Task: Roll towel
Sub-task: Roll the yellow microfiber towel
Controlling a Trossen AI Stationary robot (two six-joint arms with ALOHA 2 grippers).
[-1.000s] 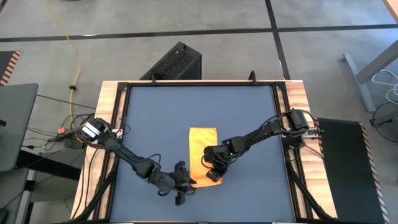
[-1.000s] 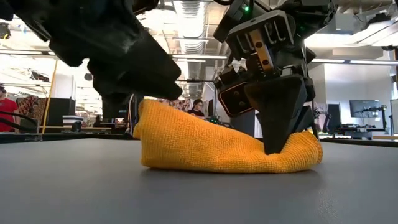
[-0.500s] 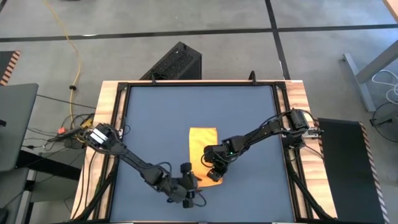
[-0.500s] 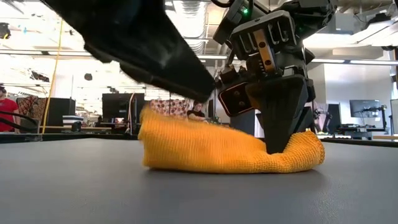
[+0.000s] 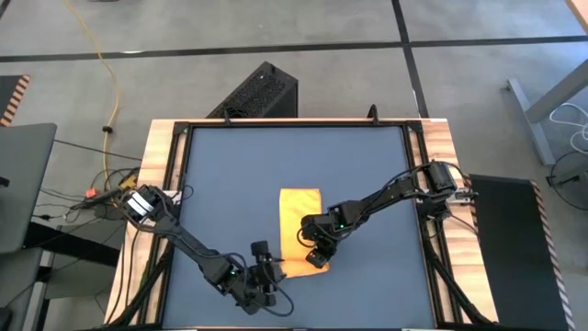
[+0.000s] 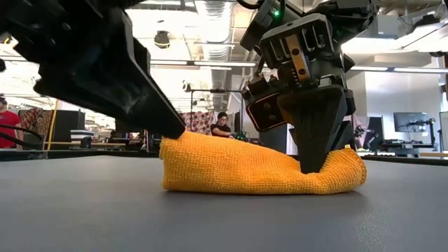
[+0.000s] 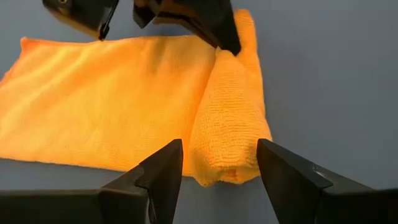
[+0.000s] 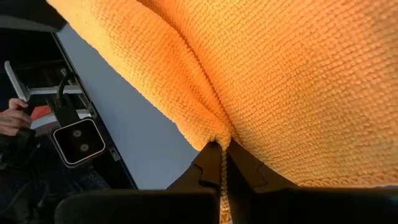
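A: Near the front edge of the table, from above: the towel lies a little front of centre, its far part flat, its near end thickened into a low roll. Right gripper sits on the roll's right end. Left gripper is off the cloth, just beside the roll's left end, toward the front edge.

B: Low view?

A: The towel shows as a squat rolled bundle resting on the table. Right gripper comes down from above with its tips pressed into the right end of the bundle. Left gripper's dark body fills the upper left, its tip touching or nearly touching the bundle's left top corner; contact can't be confirmed.

B: Left wrist view?

A: Fingers spread apart, the roll's open end framed between their tips. Flat cloth runs on beyond the roll.

B: Right wrist view?

A: Fingertips drawn together, pinching a fold of the cloth.

B: Step?

A: My reading: roll started, only the first turns made, most of the length yet unrolled. Next likely calls for the left claw to take its end of the roll level with the right, then both turn it toward the far edge evenly, or the roll will skew.
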